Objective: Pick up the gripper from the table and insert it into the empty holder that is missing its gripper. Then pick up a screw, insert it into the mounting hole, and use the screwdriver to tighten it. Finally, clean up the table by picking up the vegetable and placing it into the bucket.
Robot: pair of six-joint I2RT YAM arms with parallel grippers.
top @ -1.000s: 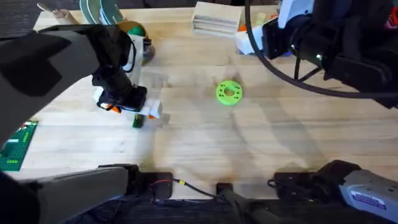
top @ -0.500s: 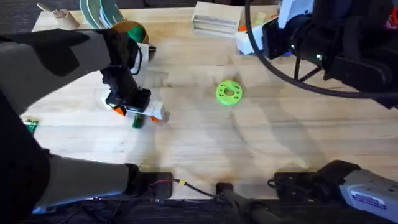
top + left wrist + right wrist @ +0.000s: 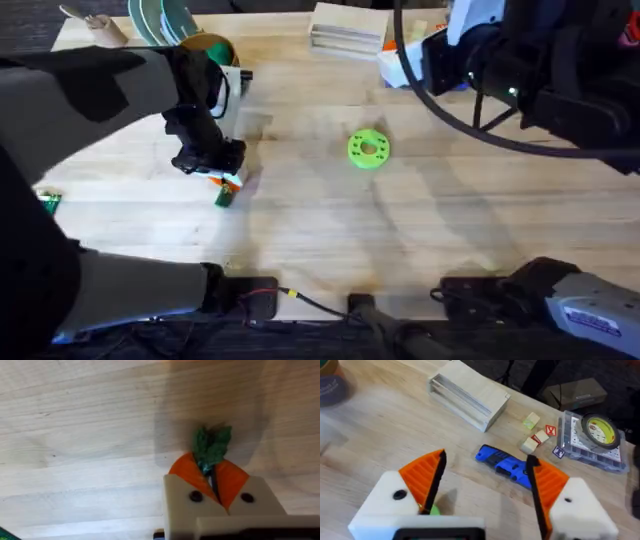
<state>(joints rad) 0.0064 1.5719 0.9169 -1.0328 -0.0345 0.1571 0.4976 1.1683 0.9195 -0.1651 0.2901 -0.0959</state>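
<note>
The vegetable (image 3: 212, 446) shows as a green leafy tuft sticking out between the orange pads of my left gripper (image 3: 214, 476), which is shut on it just above the wooden table. From overhead the left gripper (image 3: 222, 182) is at the table's left-middle, with the vegetable's green end (image 3: 222, 197) below it. The bucket (image 3: 218, 47) stands behind the left arm at the back left, partly hidden. My right gripper (image 3: 485, 485) hangs open and empty above the back right, over the blue screwdriver (image 3: 504, 463). The loose gripper piece, the empty holder and the screws are out of view.
A lime-green disc (image 3: 367, 148) lies mid-table. A wooden block (image 3: 348, 27) sits at the back edge. Small labelled bits (image 3: 540, 437) and a cased tape roll (image 3: 596, 430) lie past the screwdriver. A green circuit board (image 3: 47, 200) peeks out at the left edge.
The left arm rose and shifted slightly right, and its gripper closed on the vegetable, bringing its white fingers together. The vegetable's green end stayed in place. The right arm has not moved.
</note>
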